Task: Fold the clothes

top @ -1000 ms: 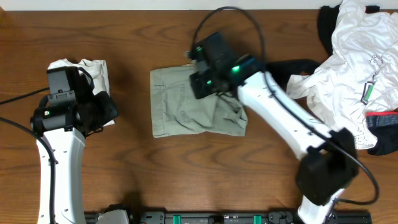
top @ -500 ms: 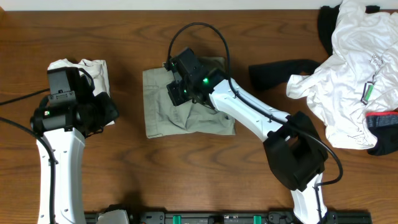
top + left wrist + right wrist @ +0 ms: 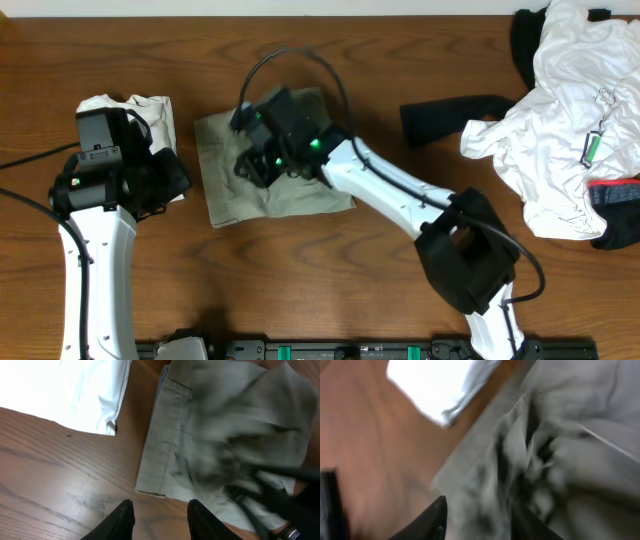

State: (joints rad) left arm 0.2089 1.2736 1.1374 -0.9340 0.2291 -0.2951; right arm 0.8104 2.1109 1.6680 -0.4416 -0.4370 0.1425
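1. Across the whole overhead view runs the brown wooden surface [image 3: 330,290]; its near edge is cut off by the frame.
2. At the far right corner lies a heap of clothes [image 3: 560,130], mostly crumpled white cloth. A dark piece with a red band [image 3: 615,190] shows at its right edge, and the frame crops part of the heap.
3. From bottom right, the right arm [image 3: 400,195] reaches diagonally over the middle and hides the centre and the top right of the trousers.
4. At the left, the left arm [image 3: 95,240] stands over the lower edge of a folded white garment [image 3: 150,110].
5. In the middle, left of centre, the folded khaki-grey trousers [image 3: 225,190] lie flat, slightly skewed and apart from the white garment.
6. Between the trousers and the heap lies a black piece [image 3: 440,115], partly under the white cloth.
7. Seen from its own wrist, the left gripper [image 3: 159,507] has its fingers spread over bare wood, holding nothing.
8. The right gripper [image 3: 477,512] is heavily blurred. Its fingers stand apart above the khaki cloth, and whether they touch it cannot be made out.
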